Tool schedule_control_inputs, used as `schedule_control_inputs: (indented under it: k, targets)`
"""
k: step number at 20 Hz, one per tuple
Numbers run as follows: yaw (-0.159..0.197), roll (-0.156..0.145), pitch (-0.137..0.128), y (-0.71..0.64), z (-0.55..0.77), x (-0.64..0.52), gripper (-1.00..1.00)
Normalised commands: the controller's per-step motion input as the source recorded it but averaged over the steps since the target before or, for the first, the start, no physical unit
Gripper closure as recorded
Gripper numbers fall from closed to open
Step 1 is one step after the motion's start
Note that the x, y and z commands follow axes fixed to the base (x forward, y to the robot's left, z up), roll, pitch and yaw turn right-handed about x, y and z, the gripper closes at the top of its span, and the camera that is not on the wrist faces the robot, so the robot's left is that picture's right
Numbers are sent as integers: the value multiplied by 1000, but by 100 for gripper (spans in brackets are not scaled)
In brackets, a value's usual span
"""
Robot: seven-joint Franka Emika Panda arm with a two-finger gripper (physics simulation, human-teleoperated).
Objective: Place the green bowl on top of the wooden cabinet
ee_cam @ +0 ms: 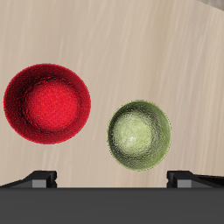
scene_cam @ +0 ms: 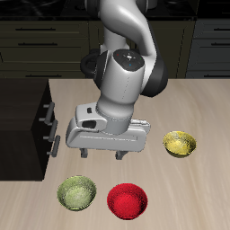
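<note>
Light wood desk (scene_cam: 193,193) | green bowl (scene_cam: 77,192) sits near the front edge, right beside the red bowl (scene_cam: 127,200) | fingers (scene_cam: 84,154) hang spread apart above it, holding nothing | wooden cabinet (scene_cam: 24,126) close to the green bowl | yellow bowl (scene_cam: 179,143) farther off

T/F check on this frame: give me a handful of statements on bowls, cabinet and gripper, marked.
1. The small olive-green bowl sits on the table. True.
2. The gripper holds the glossy red bowl. False: it is open and empty, above the table.
3. The golden-yellow bowl rests on the dark wooden cabinet. False: it is on the table.
4. The green and red bowls lie side by side, apart. True.
</note>
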Motion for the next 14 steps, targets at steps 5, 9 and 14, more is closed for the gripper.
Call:
schedule_control_inputs:
  k: [5, 9, 14]
  targets:
    - [-7, -6, 2, -55, -169, -1, -100]
    - [-12, -5, 23, -84, -272, -60, -100]
    - [15, -13, 3, -51, -153, 1, -100]
